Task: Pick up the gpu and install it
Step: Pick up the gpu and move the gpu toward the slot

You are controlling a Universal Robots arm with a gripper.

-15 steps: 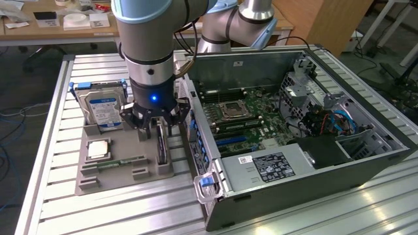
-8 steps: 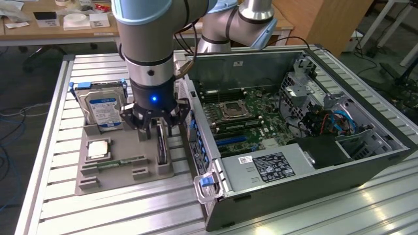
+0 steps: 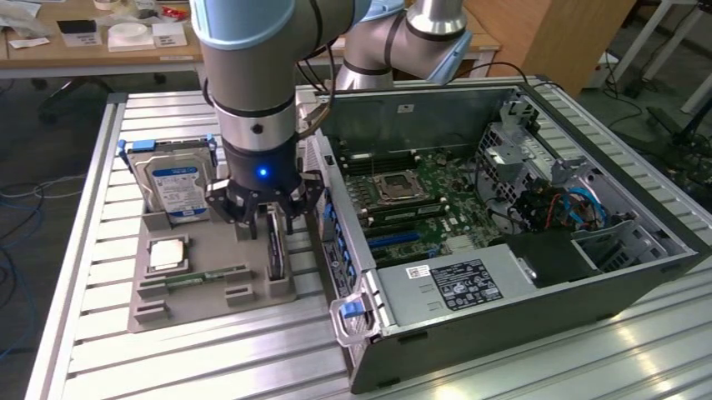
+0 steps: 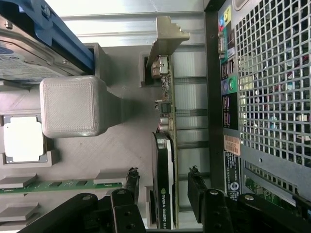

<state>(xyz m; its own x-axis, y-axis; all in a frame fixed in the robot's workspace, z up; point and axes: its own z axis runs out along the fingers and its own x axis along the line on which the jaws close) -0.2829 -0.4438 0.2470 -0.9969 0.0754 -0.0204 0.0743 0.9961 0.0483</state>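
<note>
The gpu [image 3: 276, 254] [image 4: 163, 155] is stood on edge in a slot of the gray holder [image 3: 156, 312], just beside the open computer case [image 3: 501, 275]. A hard drive [image 3: 178, 187], a processor [image 3: 167, 252] and a memory stick [image 3: 206, 277] are kept in the same holder. "NVIDIA QUADRO" is printed on the card. The claw [image 3: 275, 229] [image 4: 163, 177] is spread, with the card set between its fingers and a gap seen on each side.

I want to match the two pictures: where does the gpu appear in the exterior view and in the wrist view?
Exterior view: the gpu stands on edge in the gray tray, below the end effector.
Wrist view: it stands between the end effector's open fingers, beside the computer case.
Shared landmark: the silver processor in the tray.
</note>
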